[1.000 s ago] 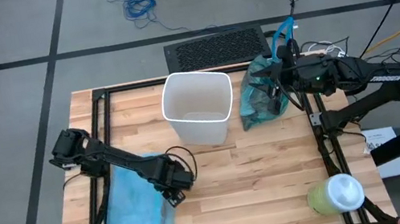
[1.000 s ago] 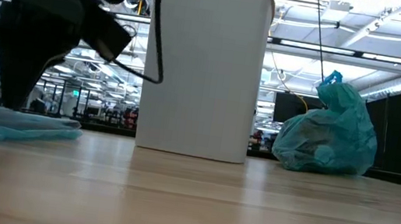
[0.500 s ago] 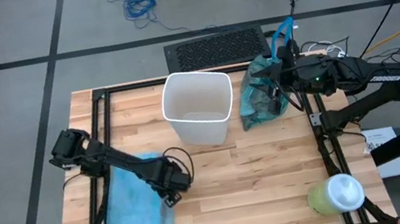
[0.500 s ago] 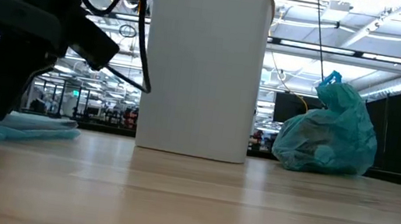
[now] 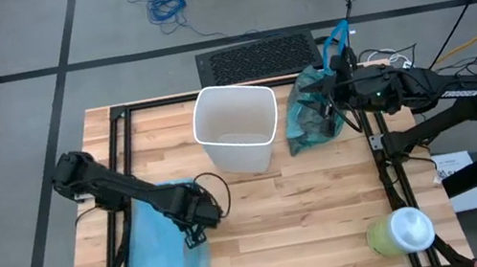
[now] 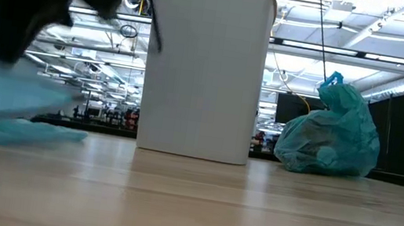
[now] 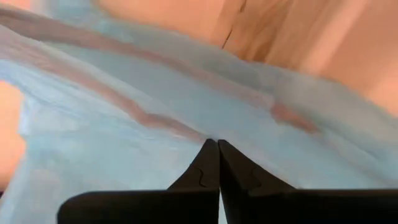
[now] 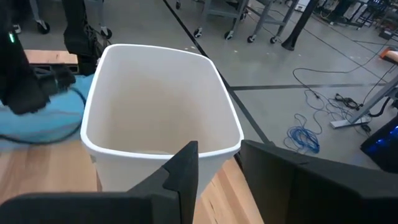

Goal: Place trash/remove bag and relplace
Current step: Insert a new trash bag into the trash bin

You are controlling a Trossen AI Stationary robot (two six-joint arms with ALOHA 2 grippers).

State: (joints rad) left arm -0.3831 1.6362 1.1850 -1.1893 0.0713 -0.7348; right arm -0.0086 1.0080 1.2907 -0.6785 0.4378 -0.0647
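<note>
High view: wooden bench (image 5: pixel 309 209) on grey floor, blue cable coil (image 5: pixel 165 6) beyond it. White bin (image 5: pixel 237 128) stands mid-bench w/ no liner. Teal bag (image 5: pixel 310 110) sits just beside it, right gripper (image 5: pixel 328 99) over it; its jaws part open. Left gripper (image 5: pixel 192 235) at edge of sky-blue bag (image 5: pixel 162 258), near bench front.

Low view: lab room w/ ceiling lights behind; sky-blue bag partly lifted off bench, blurred.

Left wrist view: fingers pinched together on sky-blue plastic.
</note>
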